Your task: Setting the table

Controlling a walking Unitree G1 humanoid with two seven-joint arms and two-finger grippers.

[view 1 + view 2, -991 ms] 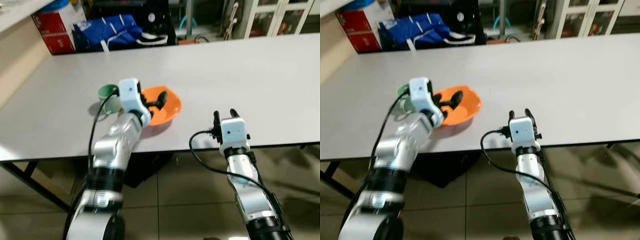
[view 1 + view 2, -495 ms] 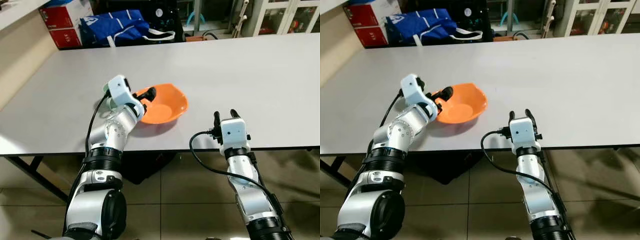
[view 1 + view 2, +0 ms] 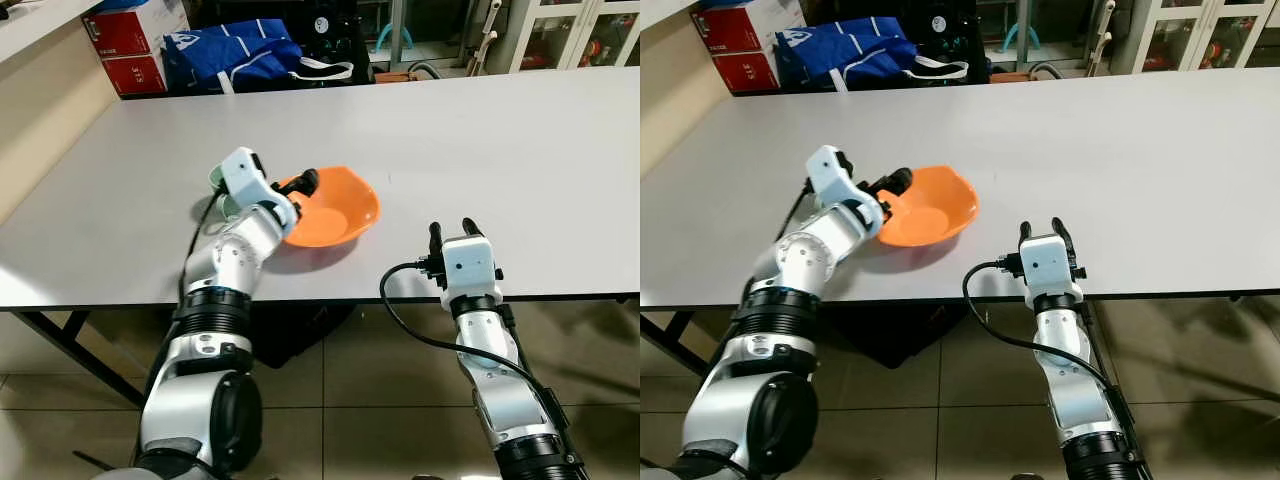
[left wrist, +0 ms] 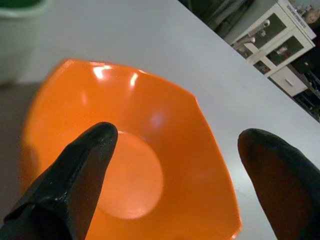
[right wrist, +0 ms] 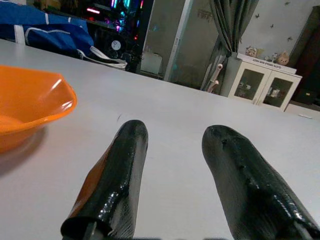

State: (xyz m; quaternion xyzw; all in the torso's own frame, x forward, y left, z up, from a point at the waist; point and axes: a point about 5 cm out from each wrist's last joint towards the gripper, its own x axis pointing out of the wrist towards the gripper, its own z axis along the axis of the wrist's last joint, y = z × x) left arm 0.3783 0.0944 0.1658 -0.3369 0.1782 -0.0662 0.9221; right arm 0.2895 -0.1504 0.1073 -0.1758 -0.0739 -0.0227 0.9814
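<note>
Compared with a second ago, the whole head view has shifted, so my camera has moved; apart from that, my left arm now reaches further over the table and the orange bowl (image 3: 333, 205) sits flat, near the centre of the left eye frame, where earlier it looked tipped against my wrist. Since half a second ago little differs: bowl and arm are almost where they were.

My left pincer (image 3: 301, 186) is at the bowl's near-left rim, fingers spread wide. In the left wrist view one finger (image 4: 75, 177) lies over the bowl's inside (image 4: 150, 165) and the other stands off past its rim, above bare table; I cannot tell whether either finger touches the bowl.

My right pincer (image 3: 451, 229) rests at the table's near edge, lower right of centre, well apart from the bowl. Its fingers (image 5: 117, 175) stand a moderate gap apart, holding nothing, with the bowl's rim at the left edge of that wrist view.

The green cup (image 3: 217, 180) is mostly hidden behind my left wrist housing; a sliver of rim shows, and a blurred pale-green patch in the upper left corner of the left wrist view. The white table (image 3: 500, 140) runs out of frame at the right. A blue bag (image 3: 235, 55) and a red box (image 3: 130, 50) at the top left are partly cut off.
</note>
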